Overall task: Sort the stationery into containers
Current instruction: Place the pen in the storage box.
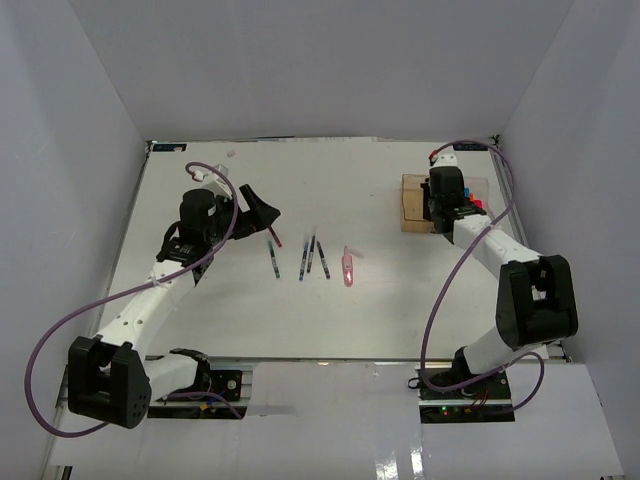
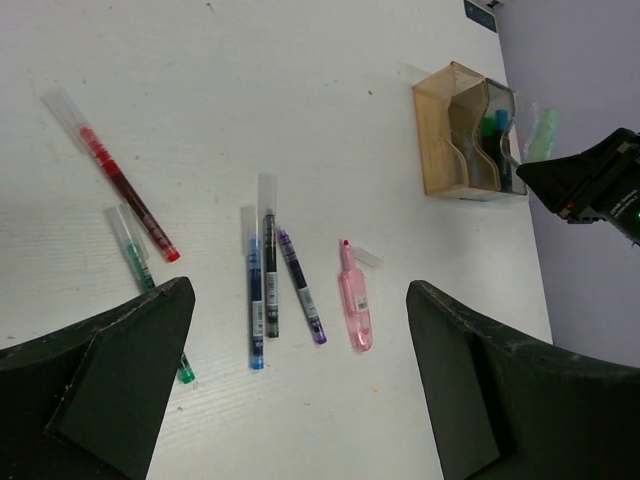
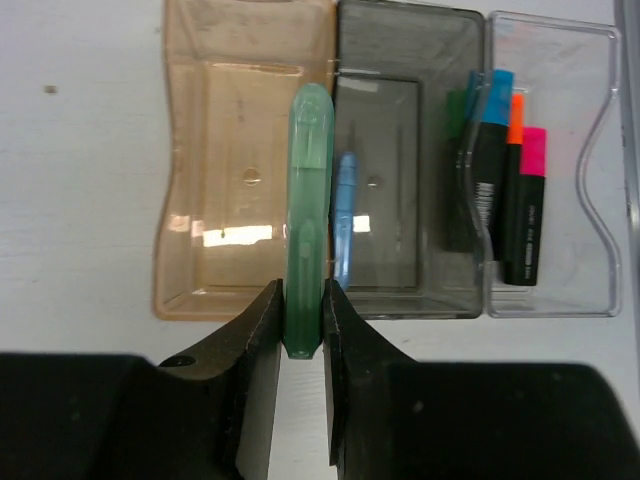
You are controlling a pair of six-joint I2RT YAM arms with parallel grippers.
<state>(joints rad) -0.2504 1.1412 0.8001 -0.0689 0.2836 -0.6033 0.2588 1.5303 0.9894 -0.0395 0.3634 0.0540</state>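
Right fingers (image 3: 262, 345) pinch mint marker (image 3: 308, 200) over amber bin (image 3: 190, 150)

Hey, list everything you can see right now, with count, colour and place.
Thin pens: five, red, green, blue, black, purple; loose mid-table.
Pink marker: one, pink; beside pens.
Bins: three, amber, grey, clear; row at far right.
Highlighters: at least three, black, blue/orange/pink caps; clear bin.
Blue marker: one, blue; grey bin.
Mint marker: one, green; gripped above bins.
Left tool: one, black; open above pens.
Right tool: one, black; shut on mint marker.
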